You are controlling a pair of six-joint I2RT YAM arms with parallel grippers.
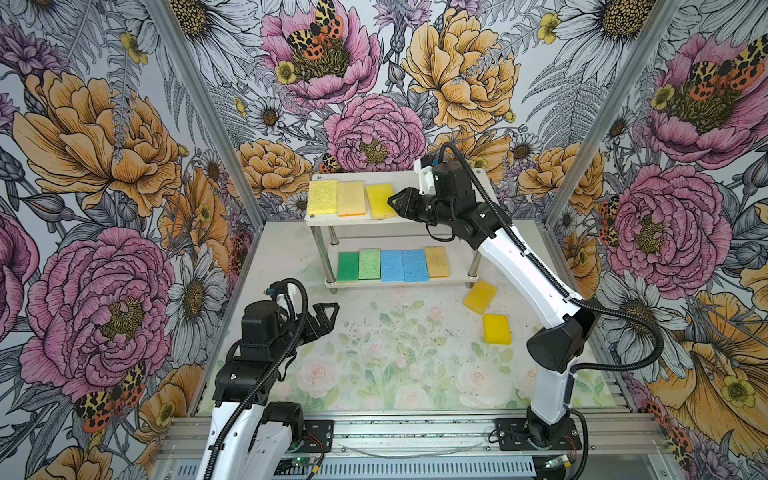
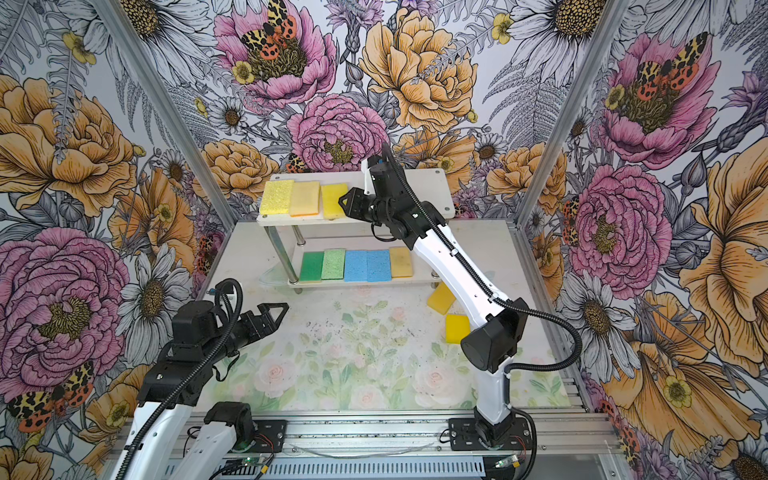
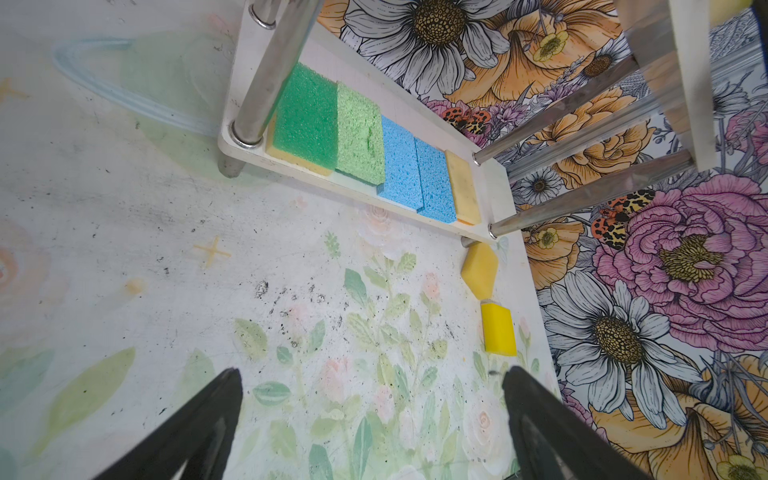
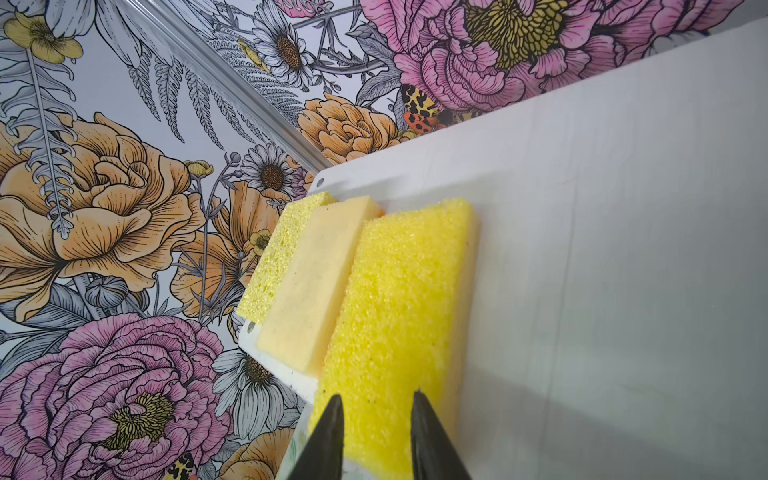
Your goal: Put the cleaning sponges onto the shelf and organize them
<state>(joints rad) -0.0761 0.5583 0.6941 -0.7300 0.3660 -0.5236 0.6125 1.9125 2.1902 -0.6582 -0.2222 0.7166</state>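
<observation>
Now right claw (image 1: 392,202) narrowly parted over yellow sponge (image 1: 378,199) on shelf (image 1: 353,219) top; slanted sponge (image 1: 480,296), straight sponge (image 1: 496,328) off shelf's right foot, nearer right arm; left claw (image 1: 328,309) wide.

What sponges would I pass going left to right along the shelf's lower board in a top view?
You'd pass: dark green sponge → light green sponge → left blue sponge → right blue sponge → tan sponge.

Yellow sponge (image 2: 439,299) half behind arm (image 2: 457,266)
</observation>
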